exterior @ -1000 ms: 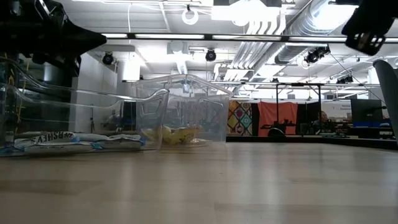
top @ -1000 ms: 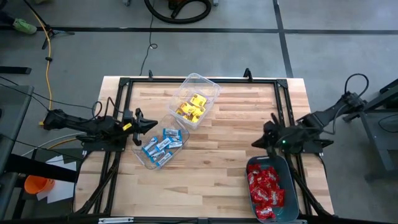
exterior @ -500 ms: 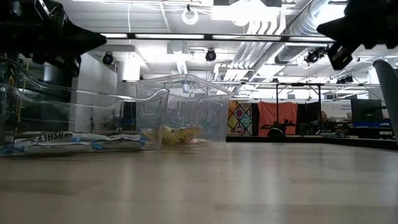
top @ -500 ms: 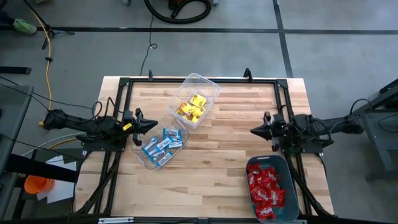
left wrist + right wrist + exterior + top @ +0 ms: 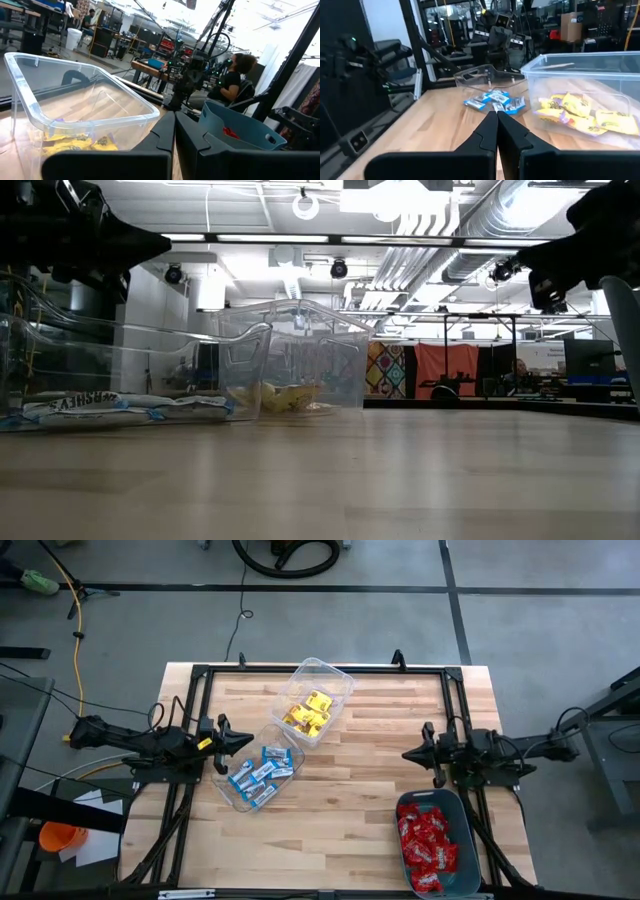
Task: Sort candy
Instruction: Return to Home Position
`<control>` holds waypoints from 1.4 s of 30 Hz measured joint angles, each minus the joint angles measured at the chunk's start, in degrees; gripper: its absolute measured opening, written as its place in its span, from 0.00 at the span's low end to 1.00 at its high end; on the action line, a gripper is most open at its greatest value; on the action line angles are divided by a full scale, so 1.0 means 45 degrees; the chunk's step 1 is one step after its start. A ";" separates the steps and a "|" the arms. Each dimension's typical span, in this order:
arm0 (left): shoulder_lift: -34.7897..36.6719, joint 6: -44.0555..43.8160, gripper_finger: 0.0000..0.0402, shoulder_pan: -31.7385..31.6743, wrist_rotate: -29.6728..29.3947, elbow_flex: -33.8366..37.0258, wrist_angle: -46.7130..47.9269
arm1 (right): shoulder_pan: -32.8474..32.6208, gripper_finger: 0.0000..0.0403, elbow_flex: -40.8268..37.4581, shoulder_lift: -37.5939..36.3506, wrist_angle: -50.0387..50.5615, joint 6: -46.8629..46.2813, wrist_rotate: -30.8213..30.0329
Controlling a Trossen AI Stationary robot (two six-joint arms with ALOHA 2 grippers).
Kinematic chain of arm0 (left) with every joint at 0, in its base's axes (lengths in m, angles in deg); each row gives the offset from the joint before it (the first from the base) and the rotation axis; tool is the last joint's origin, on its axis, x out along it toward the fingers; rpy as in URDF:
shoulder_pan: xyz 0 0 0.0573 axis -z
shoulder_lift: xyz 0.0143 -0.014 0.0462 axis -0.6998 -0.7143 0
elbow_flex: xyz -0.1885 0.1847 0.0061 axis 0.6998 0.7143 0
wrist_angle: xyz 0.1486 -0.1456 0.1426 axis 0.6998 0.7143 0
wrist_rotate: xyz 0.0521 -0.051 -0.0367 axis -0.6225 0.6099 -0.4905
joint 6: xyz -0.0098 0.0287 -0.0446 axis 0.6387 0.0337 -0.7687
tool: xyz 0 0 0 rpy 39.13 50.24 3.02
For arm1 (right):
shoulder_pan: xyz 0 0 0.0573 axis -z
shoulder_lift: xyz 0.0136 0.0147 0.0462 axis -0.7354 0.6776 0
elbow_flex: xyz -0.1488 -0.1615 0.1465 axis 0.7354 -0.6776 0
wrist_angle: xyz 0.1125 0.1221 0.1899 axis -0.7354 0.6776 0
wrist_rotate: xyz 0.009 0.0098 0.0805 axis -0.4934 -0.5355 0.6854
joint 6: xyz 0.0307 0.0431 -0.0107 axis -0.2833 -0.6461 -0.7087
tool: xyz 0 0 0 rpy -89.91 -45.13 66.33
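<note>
The candy lies sorted in three containers. Yellow packets fill one clear tub and blue-and-white packets another beside it. Red packets sit in the teal bin at the near right. My left gripper hovers shut at the table's left edge, pointing right, just left of the blue-and-white tub. My right gripper hangs shut above the table's right part, pointing left, just beyond the teal bin's far rim. The left wrist view shows the shut fingertips. The right wrist view shows them shut too.
The clear tubs stand touching at the table's far-left middle. The teal bin sits at the near right corner. Bare wood lies between them. A black frame runs round the table. A person sits beyond the table.
My right gripper has swung from a slant over the teal bin's far rim toward the far edge. It has levelled out, now points at the table's left, and has sunk a little in the low view. It stayed shut. The left arm and the candy kept still.
</note>
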 joint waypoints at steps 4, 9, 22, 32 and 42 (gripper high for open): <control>0.0001 0.0000 0.00 0.0000 -0.0001 0.0000 0.0005 | 0.0000 0.00 -0.0005 0.0270 0.0014 0.0030 -0.0102; 0.0000 0.0000 0.00 0.0000 -0.0001 0.0000 0.0005 | -0.0005 0.00 -0.0005 0.0328 0.0010 -0.0274 -0.0102; 0.0000 0.0000 0.00 0.0005 0.0004 0.0000 0.0005 | -0.0005 0.00 -0.0010 0.0331 0.0014 -0.0274 -0.0102; 0.0000 0.0000 0.00 0.0005 0.0009 0.0000 0.0005 | -0.0005 0.00 -0.0010 0.0331 0.0018 -0.0274 -0.0102; 0.0000 0.0000 0.00 0.0005 0.0009 0.0000 0.0005 | -0.0005 0.00 -0.0015 0.0331 0.0019 -0.0274 -0.0105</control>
